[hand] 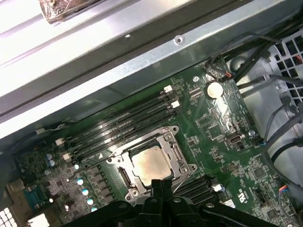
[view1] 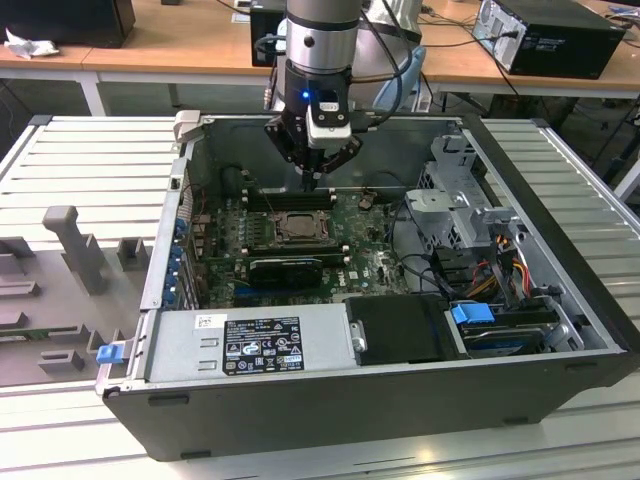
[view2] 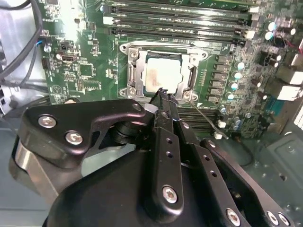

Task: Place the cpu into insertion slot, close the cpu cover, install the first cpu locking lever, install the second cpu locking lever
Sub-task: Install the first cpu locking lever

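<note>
Pale silver-beige and square, the cpu [view2: 163, 73] lies flat in the insertion slot [view2: 127, 48], just ahead of the fingertips in both wrist views. The cpu cover [view2: 137, 71], a thin silvery frame, lies down around the chip, and its cut-out leaves the chip's top bare. The gripper [view2: 162, 93] has its two black fingers pressed together with nothing visible between them. Their tips hang in the air above the socket, clear of its frame.

In the exterior view, a grey moulded tray [view1: 70, 250] lies well away from the gripper toward the exterior view's left. Next comes the open computer case [view1: 155, 270], with the gripper hanging inside it directly above the socket. Toward the exterior view's right of the gripper stand a metal drive cage [view1: 455, 195] and, nearer the case front, a blue tab [view1: 472, 312].

The second wrist view picks out a thin metal lever [view2: 206, 116] running slantwise across the green board from the socket corner just beside the fingertips. Long black memory slots [view2: 180, 19] lie beyond the socket from the gripper. The first wrist view looks the other way over the fingers, and there a round silver coin cell [hand: 215, 88] sits past the socket, near the grey case wall [hand: 142, 52].
</note>
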`<state>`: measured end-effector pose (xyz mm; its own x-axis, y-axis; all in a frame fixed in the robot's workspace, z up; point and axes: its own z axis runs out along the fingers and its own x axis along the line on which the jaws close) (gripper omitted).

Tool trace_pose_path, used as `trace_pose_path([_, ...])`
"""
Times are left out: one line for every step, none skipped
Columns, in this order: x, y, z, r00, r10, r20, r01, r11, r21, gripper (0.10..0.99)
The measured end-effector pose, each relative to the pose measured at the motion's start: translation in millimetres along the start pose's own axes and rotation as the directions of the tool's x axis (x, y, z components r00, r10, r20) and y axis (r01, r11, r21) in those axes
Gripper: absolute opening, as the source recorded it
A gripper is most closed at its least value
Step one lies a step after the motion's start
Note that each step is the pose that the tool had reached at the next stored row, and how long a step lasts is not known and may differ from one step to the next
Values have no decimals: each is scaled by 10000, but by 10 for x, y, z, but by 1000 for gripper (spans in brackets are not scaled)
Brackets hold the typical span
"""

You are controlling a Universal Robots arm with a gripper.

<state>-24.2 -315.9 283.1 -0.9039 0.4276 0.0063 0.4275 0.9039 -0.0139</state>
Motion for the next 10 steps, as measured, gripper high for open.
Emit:
trace_pose_path([0,0,0,9997,-247,3,247,9997,2,106])
trace_pose_path([0,0,0,9992,-400,6,400,9992,3,106])
trace_pose_path([0,0,0,9987,-501,7,501,9987,3,106])
trace_pose_path([0,0,0,9978,-657,9,657,9978,5,106])
trace_pose_path([0,0,0,9971,-757,10,757,9971,5,106])
trace_pose_path([0,0,0,9963,-862,12,862,9963,7,106])
trace_pose_path([0,0,0,9954,-961,13,961,9954,7,106])
trace_pose_path([0,0,0,9943,-1063,15,1063,9943,7,106])
trace_pose_path([0,0,0,9934,-1149,15,1148,9934,9,106])
trace_pose_path([1,-1,0,9923,-1234,17,1234,9924,9,106])
